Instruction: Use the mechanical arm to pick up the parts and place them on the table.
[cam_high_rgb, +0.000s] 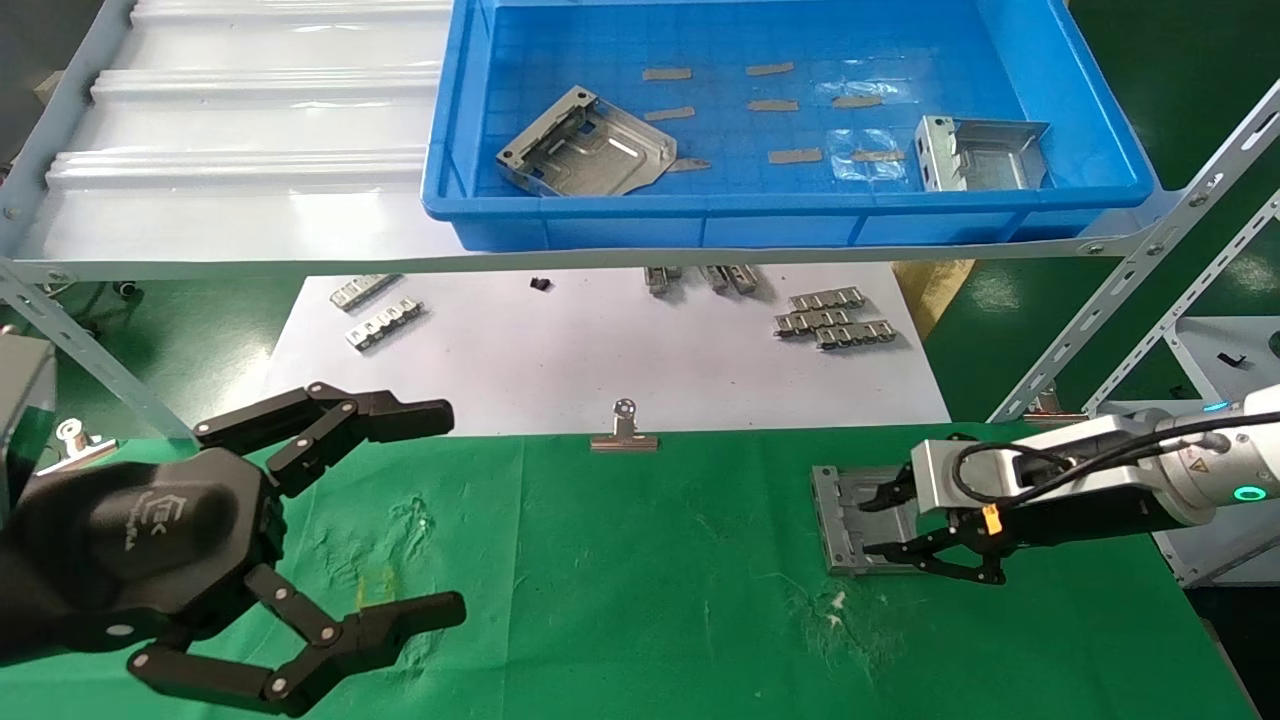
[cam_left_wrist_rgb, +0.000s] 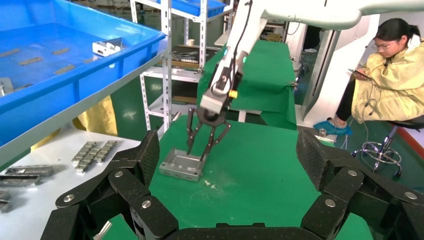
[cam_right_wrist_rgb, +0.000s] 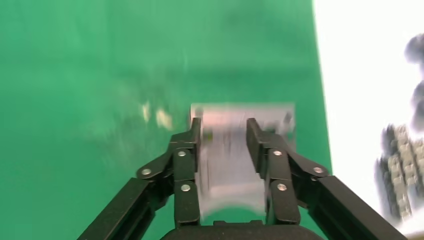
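Observation:
A silver part (cam_high_rgb: 838, 515) lies flat on the green table (cam_high_rgb: 650, 580) at the right. My right gripper (cam_high_rgb: 868, 527) is just over it, open, one finger above its tray and one at its near edge. In the right wrist view the part (cam_right_wrist_rgb: 227, 160) shows blurred between the spread fingers of that gripper (cam_right_wrist_rgb: 223, 127). The left wrist view shows the same part (cam_left_wrist_rgb: 181, 165) under the right gripper (cam_left_wrist_rgb: 196, 154). Two more parts (cam_high_rgb: 585, 145) (cam_high_rgb: 980, 152) lie in the blue bin (cam_high_rgb: 780, 215). My left gripper (cam_high_rgb: 445, 512) hangs open over the table's near left, holding nothing.
The bin sits on a pale grey ribbed shelf (cam_high_rgb: 230, 150) above a white sheet (cam_high_rgb: 600, 360) with ribbed metal strips (cam_high_rgb: 835, 318). A silver binder clip (cam_high_rgb: 624, 430) clamps the cloth's far edge. Slanted shelf struts (cam_high_rgb: 1130, 270) stand at right. A seated person (cam_left_wrist_rgb: 390, 75) is beyond the table.

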